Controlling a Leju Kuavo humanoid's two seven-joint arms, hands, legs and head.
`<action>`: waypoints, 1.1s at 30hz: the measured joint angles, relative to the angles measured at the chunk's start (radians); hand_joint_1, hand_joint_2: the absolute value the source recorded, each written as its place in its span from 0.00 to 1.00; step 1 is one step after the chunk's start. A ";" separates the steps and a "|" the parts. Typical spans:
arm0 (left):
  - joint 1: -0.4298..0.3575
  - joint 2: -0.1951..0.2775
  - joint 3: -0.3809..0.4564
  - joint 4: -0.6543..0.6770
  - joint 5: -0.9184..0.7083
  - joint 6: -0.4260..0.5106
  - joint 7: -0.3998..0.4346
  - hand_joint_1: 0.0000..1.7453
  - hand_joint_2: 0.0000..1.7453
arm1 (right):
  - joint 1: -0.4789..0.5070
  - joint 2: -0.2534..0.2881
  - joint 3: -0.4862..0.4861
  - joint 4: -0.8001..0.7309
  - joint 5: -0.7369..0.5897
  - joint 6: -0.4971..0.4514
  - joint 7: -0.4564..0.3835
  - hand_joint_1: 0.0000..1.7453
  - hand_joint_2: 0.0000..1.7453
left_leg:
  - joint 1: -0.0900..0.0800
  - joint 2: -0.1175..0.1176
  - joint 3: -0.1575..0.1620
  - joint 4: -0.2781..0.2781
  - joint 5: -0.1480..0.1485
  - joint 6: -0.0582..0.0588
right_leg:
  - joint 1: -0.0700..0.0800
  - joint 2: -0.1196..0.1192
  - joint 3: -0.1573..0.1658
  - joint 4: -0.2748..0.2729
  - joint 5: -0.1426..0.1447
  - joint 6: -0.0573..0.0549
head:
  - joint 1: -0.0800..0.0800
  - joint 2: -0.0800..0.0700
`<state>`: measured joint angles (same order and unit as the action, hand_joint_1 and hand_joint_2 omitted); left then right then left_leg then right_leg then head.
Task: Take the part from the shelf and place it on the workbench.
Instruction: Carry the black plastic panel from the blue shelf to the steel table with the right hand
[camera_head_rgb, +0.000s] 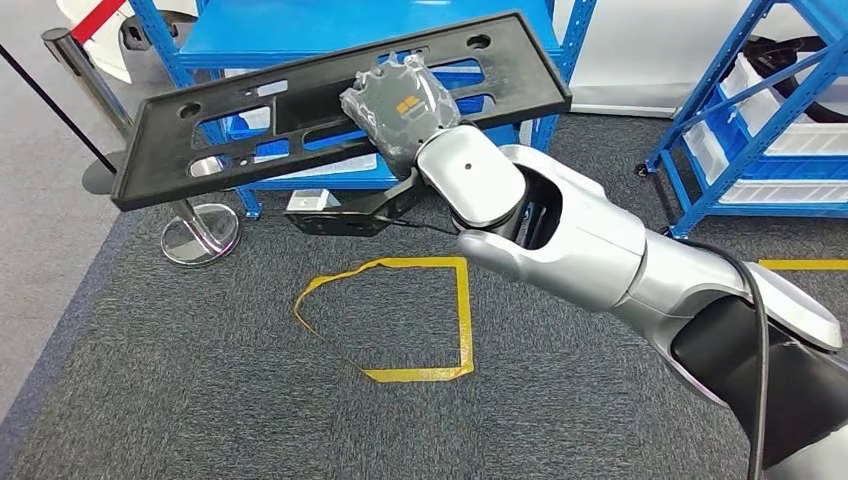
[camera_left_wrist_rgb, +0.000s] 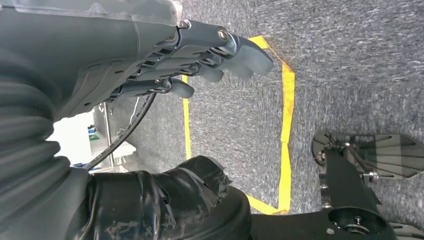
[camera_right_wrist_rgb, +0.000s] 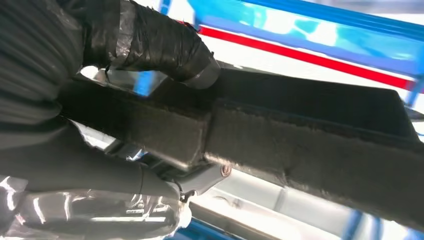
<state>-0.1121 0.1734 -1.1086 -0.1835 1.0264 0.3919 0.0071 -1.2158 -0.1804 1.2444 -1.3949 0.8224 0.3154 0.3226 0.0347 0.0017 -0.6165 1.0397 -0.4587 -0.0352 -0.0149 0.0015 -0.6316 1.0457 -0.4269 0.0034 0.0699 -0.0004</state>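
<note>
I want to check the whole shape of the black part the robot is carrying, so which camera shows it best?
The head view: the long black part shows end to end with its cutouts, held by the right hand in front of the blue shelf. The right wrist view gives a close, blurry stretch of its edge. I cannot make it out in the left wrist view.

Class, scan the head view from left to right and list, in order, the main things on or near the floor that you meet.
Stanchion base → yellow tape outline → silver right arm → blue shelf with white bins.
</note>
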 joint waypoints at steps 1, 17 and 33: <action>0.000 0.000 0.000 0.000 0.000 0.000 -0.001 0.00 1.00 | -0.003 0.000 0.000 0.001 0.004 0.001 0.000 1.00 1.00 | 0.000 0.000 -0.013 0.029 -0.021 -0.002 | -0.001 -0.002 0.000 -0.005 0.005 -0.009 | -0.001 0.000; 0.003 -0.004 0.000 0.000 0.009 -0.009 0.000 0.00 1.00 | -0.015 0.000 0.011 0.009 0.019 0.019 -0.005 1.00 1.00 | -0.019 0.014 0.018 -0.029 0.019 0.059 | 0.020 -0.033 -0.048 0.073 -0.040 0.007 | 0.000 0.000; 0.006 -0.012 0.000 0.000 0.015 -0.014 -0.003 0.00 1.00 | -0.031 -0.004 0.016 0.035 0.020 0.031 0.006 1.00 1.00 | 0.001 -0.027 -0.078 0.082 -0.020 -0.002 | -0.005 0.016 0.041 -0.047 0.003 -0.014 | -0.006 0.000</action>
<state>-0.1063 0.1618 -1.1086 -0.1831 1.0417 0.3776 0.0036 -1.2468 -0.1841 1.2608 -1.3603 0.8428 0.3467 0.3285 0.0355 -0.0249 -0.6941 1.1218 -0.4782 -0.0374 -0.0196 0.0172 -0.5903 0.9990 -0.4241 -0.0110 0.0640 -0.0004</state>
